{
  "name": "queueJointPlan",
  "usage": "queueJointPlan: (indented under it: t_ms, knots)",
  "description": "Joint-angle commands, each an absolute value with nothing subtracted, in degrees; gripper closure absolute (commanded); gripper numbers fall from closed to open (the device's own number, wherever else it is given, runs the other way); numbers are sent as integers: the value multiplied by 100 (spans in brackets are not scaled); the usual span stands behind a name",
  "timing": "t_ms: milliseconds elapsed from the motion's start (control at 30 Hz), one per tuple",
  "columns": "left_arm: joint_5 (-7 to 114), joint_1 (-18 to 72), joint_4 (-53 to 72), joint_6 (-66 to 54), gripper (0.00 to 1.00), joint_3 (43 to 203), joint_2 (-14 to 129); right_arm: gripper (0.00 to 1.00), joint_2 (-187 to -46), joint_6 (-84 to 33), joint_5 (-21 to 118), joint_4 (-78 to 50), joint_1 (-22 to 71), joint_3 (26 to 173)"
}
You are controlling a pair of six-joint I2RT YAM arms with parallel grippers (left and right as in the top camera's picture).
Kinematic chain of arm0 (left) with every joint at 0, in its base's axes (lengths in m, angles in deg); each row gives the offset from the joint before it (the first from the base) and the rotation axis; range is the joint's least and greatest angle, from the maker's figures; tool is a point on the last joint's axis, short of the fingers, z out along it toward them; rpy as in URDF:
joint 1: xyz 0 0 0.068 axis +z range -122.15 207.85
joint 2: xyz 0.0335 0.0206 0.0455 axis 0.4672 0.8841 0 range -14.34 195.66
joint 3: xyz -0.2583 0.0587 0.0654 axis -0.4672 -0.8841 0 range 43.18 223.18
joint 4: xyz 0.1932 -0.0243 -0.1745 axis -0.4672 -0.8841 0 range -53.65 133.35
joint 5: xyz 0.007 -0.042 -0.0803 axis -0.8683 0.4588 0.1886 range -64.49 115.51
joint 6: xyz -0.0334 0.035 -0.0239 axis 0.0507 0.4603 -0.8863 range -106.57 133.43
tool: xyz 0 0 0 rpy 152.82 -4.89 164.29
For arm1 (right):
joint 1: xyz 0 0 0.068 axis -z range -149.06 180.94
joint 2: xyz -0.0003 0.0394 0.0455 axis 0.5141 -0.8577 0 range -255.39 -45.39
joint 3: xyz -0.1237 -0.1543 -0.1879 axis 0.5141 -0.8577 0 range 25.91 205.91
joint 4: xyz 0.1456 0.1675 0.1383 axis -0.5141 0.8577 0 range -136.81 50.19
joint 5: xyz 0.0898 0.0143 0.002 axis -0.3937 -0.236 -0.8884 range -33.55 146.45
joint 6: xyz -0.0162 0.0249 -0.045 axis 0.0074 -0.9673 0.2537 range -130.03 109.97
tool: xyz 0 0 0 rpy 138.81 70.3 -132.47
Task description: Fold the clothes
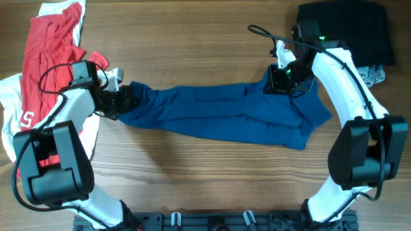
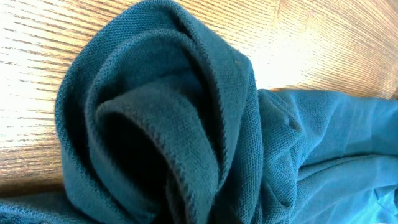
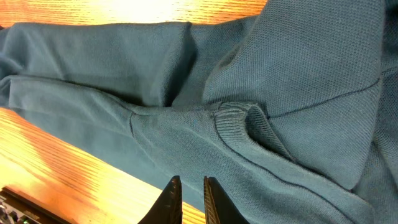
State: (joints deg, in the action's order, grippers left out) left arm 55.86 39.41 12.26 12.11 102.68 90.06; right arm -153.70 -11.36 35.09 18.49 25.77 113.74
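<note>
The dark-blue T-shirt [image 1: 218, 115] lies stretched in a long band across the table's middle. My left gripper [image 1: 122, 99] is at its left end, where the cloth bunches into it. In the left wrist view the bunched blue cloth [image 2: 186, 124] fills much of the frame and hides the fingers. My right gripper [image 1: 281, 77] is over the shirt's upper right corner. In the right wrist view its fingers [image 3: 190, 183] are almost together at the shirt's edge [image 3: 261, 112], with blue cloth seen between them. The ribbed collar [image 3: 233, 118] shows there.
A red garment [image 1: 51, 45] and a white one [image 1: 9, 109] lie piled at the left edge, under and behind my left arm. A black garment [image 1: 350, 29] with a grey one [image 1: 372, 76] beside it lies at the back right. The table [image 1: 192, 173] is wood.
</note>
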Motion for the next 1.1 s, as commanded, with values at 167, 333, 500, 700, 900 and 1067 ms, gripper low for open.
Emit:
queueJointPlan:
  t_ms: [167,333,500,700,900,1067]
  knots:
    - [5564,4609,749,1374,34,10933,8957,81,-15318,-1219,3568,1890,2575,11354]
    - [5409,4797,463,2883,21,10972,8984,78,-15318,-1457,3568,1901,2575,11352]
    - [5092,4682,378,3591,14,10907,9268,76,-15318,-1516,3564,1934,2575,11354]
    - [5053,4682,640,3704,13,10896,9882,75,-15318,-1514,3566,1947,2575,11354]
    - [5057,4660,646,3385,96,10898,9978,75,-15318,-1514,3566,1829,2575,11354]
    - [5046,4797,126,2909,96,11138,9836,78,-15318,-1898,3546,1897,2575,11354]
